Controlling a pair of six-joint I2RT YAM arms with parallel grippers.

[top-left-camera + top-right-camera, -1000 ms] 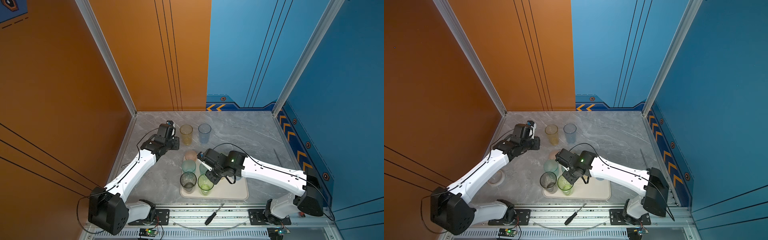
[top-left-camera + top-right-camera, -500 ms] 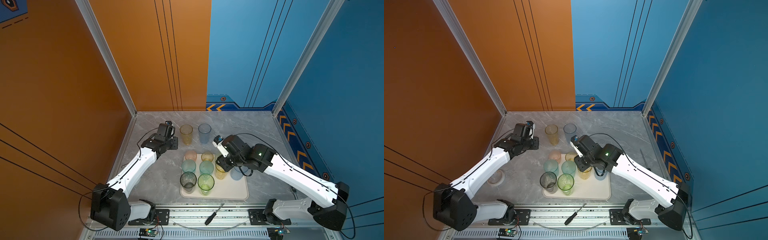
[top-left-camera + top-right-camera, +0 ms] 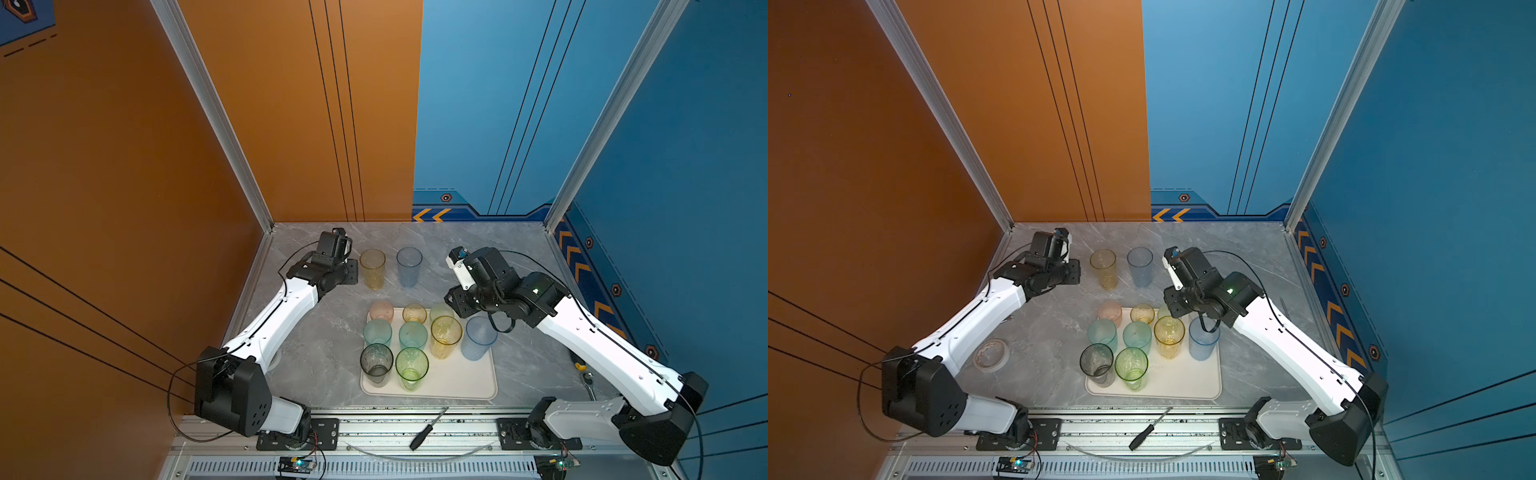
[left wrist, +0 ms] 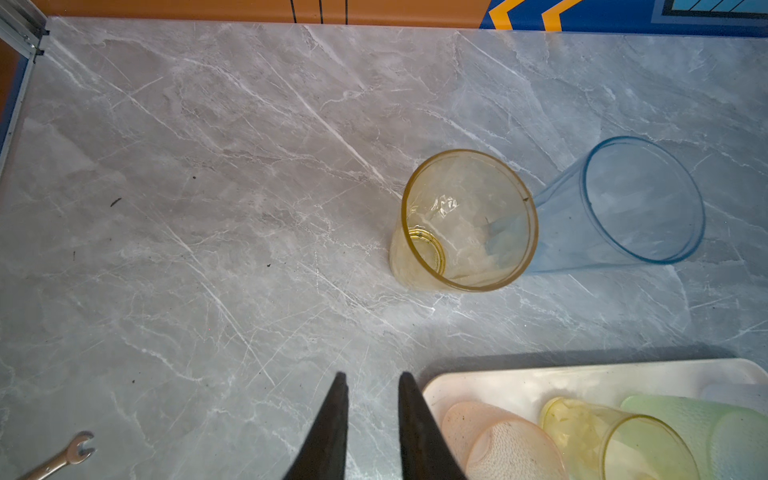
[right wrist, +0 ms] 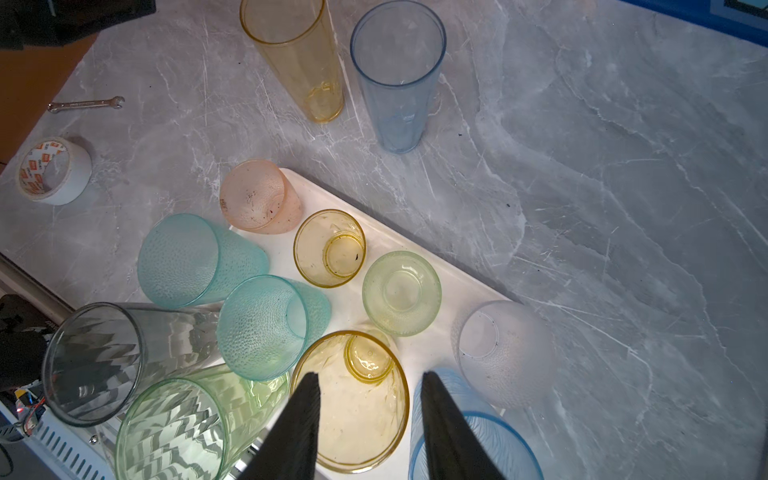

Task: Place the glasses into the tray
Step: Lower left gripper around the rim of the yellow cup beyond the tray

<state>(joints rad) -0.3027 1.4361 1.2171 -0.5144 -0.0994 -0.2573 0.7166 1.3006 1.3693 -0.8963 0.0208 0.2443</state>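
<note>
The cream tray (image 3: 457, 382) holds several glasses: pink (image 3: 381, 311), teal (image 3: 377, 331), smoke grey (image 3: 376, 361), green (image 3: 411, 365), tall yellow (image 3: 446, 332) and blue (image 3: 480, 336). A tall yellow glass (image 3: 372, 268) and a tall blue glass (image 3: 409, 266) stand upright on the table beyond the tray. My right gripper (image 5: 370, 376) is open and empty, raised over the tray's yellow glass (image 5: 353, 399) and blue glass (image 5: 478, 436). My left gripper (image 4: 372, 376) hovers beside the tray's far left corner (image 4: 440, 382), jaws slightly apart, empty, short of the outer yellow glass (image 4: 465, 220).
A tape roll (image 3: 992, 354) and a small wrench (image 5: 85, 104) lie on the table to the left of the tray. A screwdriver (image 3: 428, 428) rests on the front rail. Orange and blue walls close in the left, back and right sides.
My right arm has lifted off the tray's front glasses and swung back to the right, its jaws opening wider. The tall yellow and blue glasses now show in the tray. The left arm barely moved.
</note>
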